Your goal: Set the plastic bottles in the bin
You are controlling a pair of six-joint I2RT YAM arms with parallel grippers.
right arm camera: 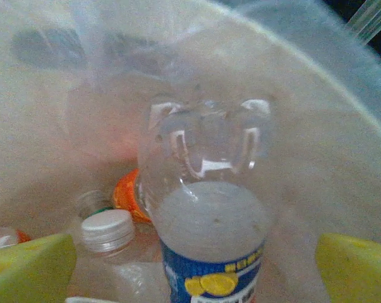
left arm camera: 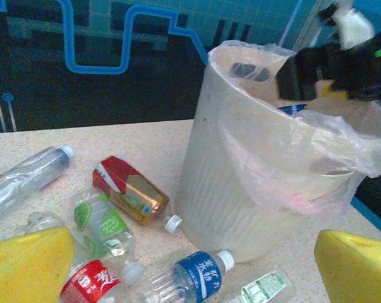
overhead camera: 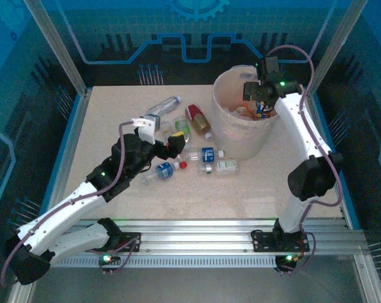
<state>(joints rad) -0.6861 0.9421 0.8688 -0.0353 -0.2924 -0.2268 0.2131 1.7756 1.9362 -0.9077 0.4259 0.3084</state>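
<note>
1. Clear plastic with a blue-and-yellow label: this bottle [right arm camera: 209,252] sits between your right fingers [right arm camera: 32,271], inside the mouth of the bin [right arm camera: 342,158]. Both pads stand wide apart with a gap to the bottle on each side, so they are spread and not gripping.
2. Its long axis runs straight away from the fingers. The base leads, pointing down at the capped bottles [right arm camera: 105,230] lying on the bin floor. The cap end is hidden toward the wrist.
3. My judgement is that this drop needs no further aiming.
4. Your left fingers [left arm camera: 26,265] are spread and empty above the loose bottles [left arm camera: 130,192] on the counter [left arm camera: 114,136]. That makes the left arm the nearer one for them.
5. Just ahead of those pads lies a blue-labelled bottle [left arm camera: 193,274], flat on the counter. Its long axis crosses the gap, with the white cap toward the right pad and the bin's foot. You would likely need to turn the wrist so the pads close across its body.
</note>
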